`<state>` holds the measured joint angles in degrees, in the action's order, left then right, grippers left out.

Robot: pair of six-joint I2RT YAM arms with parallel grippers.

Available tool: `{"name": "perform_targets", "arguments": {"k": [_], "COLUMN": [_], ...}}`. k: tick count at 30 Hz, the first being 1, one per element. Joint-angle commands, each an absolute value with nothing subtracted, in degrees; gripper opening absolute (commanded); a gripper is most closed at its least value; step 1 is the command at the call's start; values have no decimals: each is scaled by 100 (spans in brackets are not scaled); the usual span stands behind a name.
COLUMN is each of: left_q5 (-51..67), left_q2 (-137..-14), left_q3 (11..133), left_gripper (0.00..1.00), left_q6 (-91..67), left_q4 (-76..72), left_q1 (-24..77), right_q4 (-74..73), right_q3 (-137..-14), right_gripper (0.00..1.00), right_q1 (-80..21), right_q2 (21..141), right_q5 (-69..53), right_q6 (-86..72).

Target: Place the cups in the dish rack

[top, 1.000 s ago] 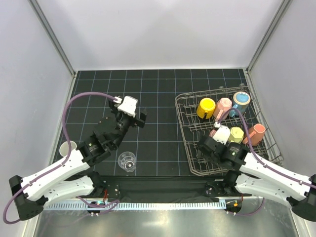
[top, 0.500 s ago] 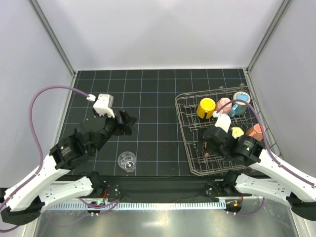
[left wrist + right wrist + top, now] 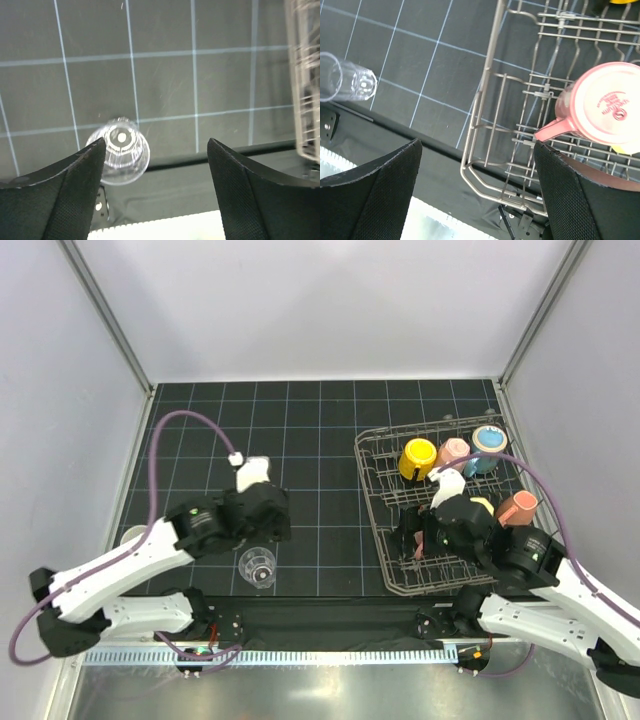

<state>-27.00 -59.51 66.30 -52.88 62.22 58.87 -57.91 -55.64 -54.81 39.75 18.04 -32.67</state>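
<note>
A clear glass tumbler stands upright on the mat near its front edge. My left gripper hovers just behind it, open and empty. In the left wrist view the tumbler sits by the left fingertip, inside the gap of the gripper. The wire dish rack holds an orange-yellow cup, a pink cup, a blue cup and a salmon cup. My right gripper hangs open above the rack's near left corner, beside an upturned pink cup.
The rack fills the right half of the dark gridded mat. A black strip and a pale toothed rail run along the front edge. White walls with metal posts close in the back and sides.
The left arm swung toward the tumbler, its jaws a little narrower. The right gripper opened wider and lifted off the pink cup, which stays in the rack.
</note>
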Motion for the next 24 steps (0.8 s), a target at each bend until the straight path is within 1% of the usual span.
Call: {"name": "perform_targets", "arguments": {"k": [1, 3, 4, 8, 11, 12, 13, 14, 17, 24], "left_q5": [-3295, -3287, -3209, -3383, -3498, -3446, -3358, -3236, -3164, -3067], "left_q2": [-6309, -6459, -6573, -6908, -6777, -6742, -6689, -6645, -6548, -6513], "left_q3": [7022, 6953, 6935, 6926, 6716, 6610, 6331, 6215, 5872, 5459], "left_gripper": [78, 75, 71, 64, 51, 44, 42, 41, 41, 49], "left_q6": [-6177, -6301, -6345, -7133, -7566, -7663, -7647, -7629, -7646, -7585], "left_q4": [7092, 7058, 7066, 7522, 7621, 7524, 7358, 7095, 6917, 6636], "left_q1": [6336, 6529, 6582, 6925, 7329, 7356, 7374, 7374, 7374, 7374], "right_q4": [-5485, -5449, -5423, -5353, -5300, -5265, -5265, -5273, -5414, -5335], "right_q3": [-5563, -5572, -5564, -5502, -5449, -5441, -5458, -5475, -5572, -5335], "right_gripper": [92, 92, 92, 92, 92, 92, 92, 92, 92, 92], "right_q1": [-5519, -5511, -5511, -5519, -5520, -5520, -5520, -5520, -5519, -5511], "right_q2": [4104, 4157, 4192, 4438, 4570, 4649, 4684, 4728, 4808, 4553], "right_q5": [1459, 1441, 1407, 1240, 1046, 1020, 1011, 1046, 1213, 1239], "right_q6": [-2804, -2769, -2742, -2654, -2610, -2576, -2558, -2558, -2645, -2979]}}
